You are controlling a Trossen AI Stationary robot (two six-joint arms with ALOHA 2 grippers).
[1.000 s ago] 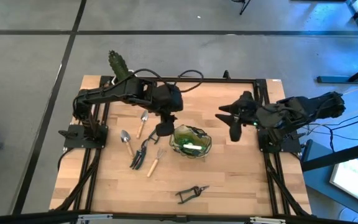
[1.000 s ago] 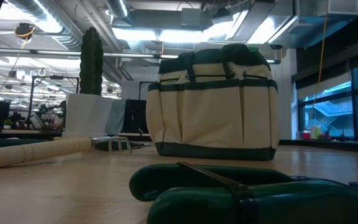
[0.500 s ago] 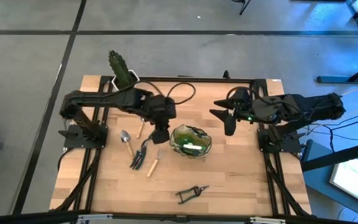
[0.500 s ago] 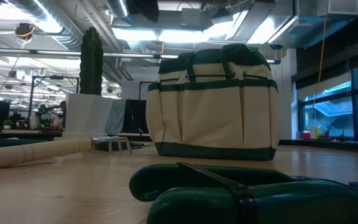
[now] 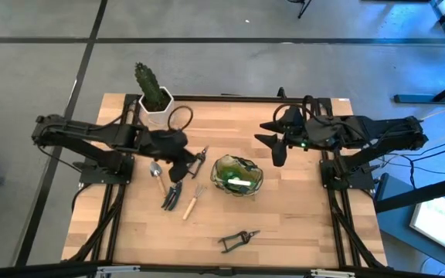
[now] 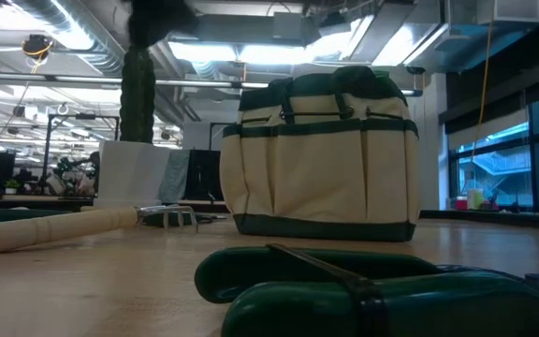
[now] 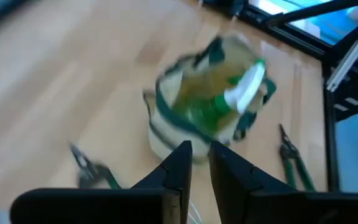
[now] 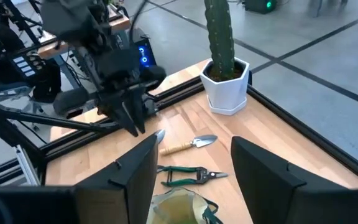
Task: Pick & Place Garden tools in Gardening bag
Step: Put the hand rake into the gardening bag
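left tool (image 5: 198,161) pulled back | grip unclear | gardening bag (image 7: 207,102) blurred

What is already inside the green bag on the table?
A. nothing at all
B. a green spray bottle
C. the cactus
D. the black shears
B: the left wrist view shows a green spray bottle with a white top lying in the open mouth of the bag, while the shears lie on the table and the cactus stands in its white pot.
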